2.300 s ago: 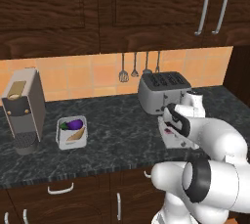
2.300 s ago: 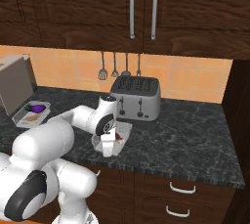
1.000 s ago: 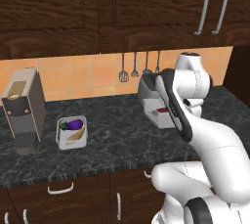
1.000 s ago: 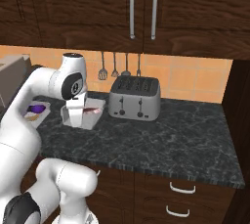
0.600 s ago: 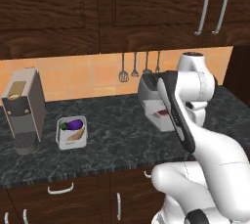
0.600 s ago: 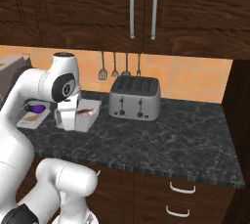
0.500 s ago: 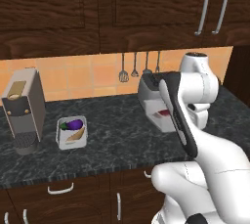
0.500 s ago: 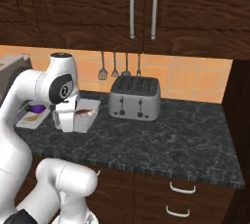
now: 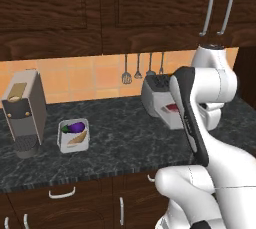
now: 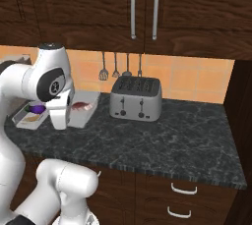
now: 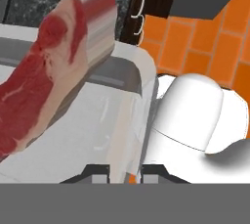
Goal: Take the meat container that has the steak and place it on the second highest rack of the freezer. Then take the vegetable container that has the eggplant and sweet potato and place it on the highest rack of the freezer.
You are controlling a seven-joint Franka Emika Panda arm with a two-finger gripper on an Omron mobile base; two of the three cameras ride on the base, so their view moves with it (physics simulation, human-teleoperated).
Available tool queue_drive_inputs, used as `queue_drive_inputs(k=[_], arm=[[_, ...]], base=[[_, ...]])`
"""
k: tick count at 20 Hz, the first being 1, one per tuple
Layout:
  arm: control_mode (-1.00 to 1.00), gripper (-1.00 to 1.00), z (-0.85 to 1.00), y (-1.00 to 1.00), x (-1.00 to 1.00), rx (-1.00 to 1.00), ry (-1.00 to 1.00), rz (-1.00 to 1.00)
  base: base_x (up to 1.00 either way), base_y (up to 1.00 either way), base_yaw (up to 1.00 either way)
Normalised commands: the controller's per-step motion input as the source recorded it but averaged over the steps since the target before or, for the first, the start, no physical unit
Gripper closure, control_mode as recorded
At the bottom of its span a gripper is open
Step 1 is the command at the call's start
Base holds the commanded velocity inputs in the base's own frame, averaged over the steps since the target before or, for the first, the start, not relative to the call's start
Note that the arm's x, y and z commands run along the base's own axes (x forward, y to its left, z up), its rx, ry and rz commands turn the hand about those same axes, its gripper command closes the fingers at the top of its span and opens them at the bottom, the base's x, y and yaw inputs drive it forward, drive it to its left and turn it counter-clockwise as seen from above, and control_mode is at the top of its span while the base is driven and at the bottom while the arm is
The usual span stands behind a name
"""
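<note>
**Meat tray pinched by its rim and held above the worktop**

At the left of the left base view, a coffee machine (image 9: 23, 110) is seen standing on the dark worktop (image 9: 115, 138). Just beside it, a white vegetable tray (image 9: 74, 135) is set down, with the eggplant (image 9: 74, 127) lying across its far half and the sweet potato (image 9: 76, 138) across its near half, both long axes running roughly left to right. Further right, four utensils (image 9: 142, 70) are hung on the tiled wall, and a toaster (image 9: 155, 90) is partly covered by the arm.

The meat tray (image 9: 169, 113) is held in front of the toaster, clear of the worktop. In the right base view the steak (image 10: 81, 105) is seen lying across the tray.

In the hand view, the hand (image 11: 124, 170) is pressed together on the thin white rim of the tray, one fingertip on each side of the wall. The steak (image 11: 53, 71) is shown lying slantwise across the tray.
</note>
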Motion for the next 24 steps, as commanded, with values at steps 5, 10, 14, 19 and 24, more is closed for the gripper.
queue_drive_inputs(k=[5,10,14,19,24], arm=[[-1.00,1.00,0.50,0.00,-0.03,0.00,0.00,-0.10],[1.00,1.00,0.08,0.00,-0.28,0.00,0.00,-0.07],[1.00,1.00,0.00,0.00,0.00,0.00,0.00,0.00],[1.00,1.00,0.00,0.00,0.00,0.00,0.00,0.00],[1.00,1.00,0.00,0.00,0.00,0.00,0.00,0.00]], base=[[0.00,0.00,0.00],[-0.12,0.00,-0.01],[-0.77,0.21,-0.35],[-0.30,0.32,-0.86],[-0.12,0.00,-1.00]])
